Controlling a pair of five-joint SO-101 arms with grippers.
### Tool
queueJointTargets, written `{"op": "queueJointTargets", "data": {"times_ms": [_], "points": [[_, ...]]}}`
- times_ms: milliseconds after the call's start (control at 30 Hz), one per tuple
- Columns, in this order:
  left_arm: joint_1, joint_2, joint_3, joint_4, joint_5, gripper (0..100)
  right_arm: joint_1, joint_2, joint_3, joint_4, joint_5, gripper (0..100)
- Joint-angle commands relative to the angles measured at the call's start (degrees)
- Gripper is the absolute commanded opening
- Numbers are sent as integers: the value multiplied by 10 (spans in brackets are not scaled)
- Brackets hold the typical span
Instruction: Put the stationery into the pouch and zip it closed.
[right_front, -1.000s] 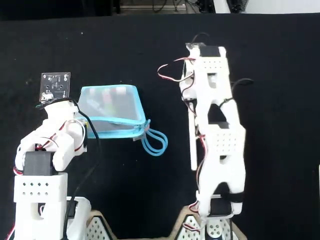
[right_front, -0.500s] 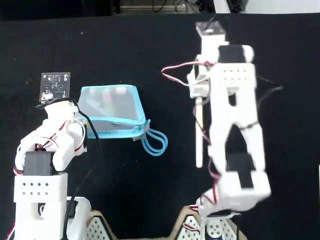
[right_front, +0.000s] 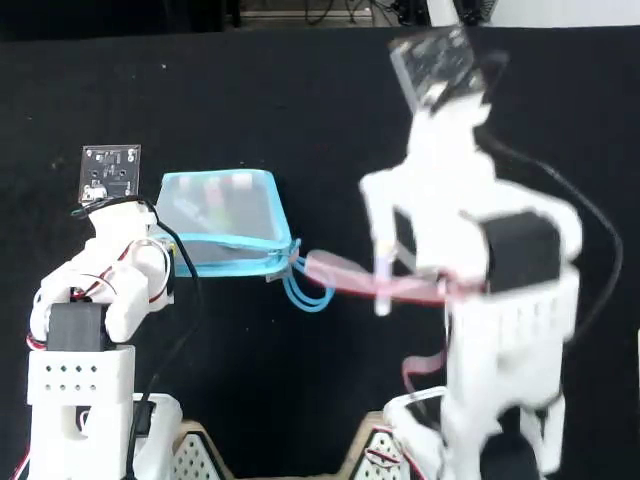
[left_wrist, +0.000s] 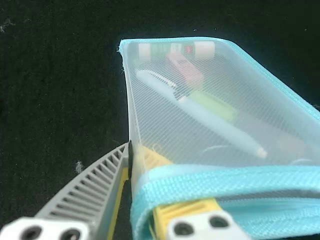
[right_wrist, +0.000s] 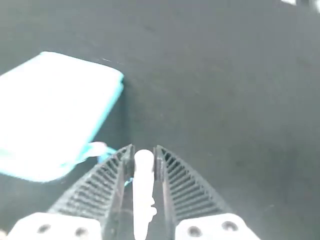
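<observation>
A pale blue mesh pouch (right_front: 225, 220) lies on the black table at the left, with a pen, a red item and a green item showing through its side (left_wrist: 210, 120). My left gripper (right_front: 165, 250) is shut on the pouch's near corner, its grey finger (left_wrist: 95, 200) outside the blue zip band. My right gripper (right_wrist: 143, 165) is shut on a white pen (right_wrist: 143, 172), held above the table with the pouch (right_wrist: 50, 115) off to one side. In the high view the white pen (right_front: 381, 285) hangs right of the pouch's blue loop (right_front: 310, 285).
Both arm bases (right_front: 80, 400) stand at the table's front edge. The raised right arm (right_front: 500, 300) takes up the table's right half. Red servo wires (right_front: 350, 275) trail between it and the pouch's loop. Bare black cloth (right_front: 250, 90) lies behind the pouch.
The right arm has lifted and swung with the white pen, which now hangs nearer the pouch's loop. The left arm and the pouch have stayed put.
</observation>
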Motion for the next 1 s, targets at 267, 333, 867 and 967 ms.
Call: {"op": "queueJointTargets", "data": {"times_ms": [267, 333, 867, 967], "points": [[-6, 0, 0, -11, -4, 30, -153, -244, 128, -125, 1, 11], [-6, 0, 0, -11, -4, 30, -173, -281, 161, -155, 1, 11], [-6, 0, 0, -11, -4, 30, -276, -496, 422, -405, 3, 11], [-6, 0, 0, -11, -4, 30, -276, -501, 450, -428, 1, 11]]}}
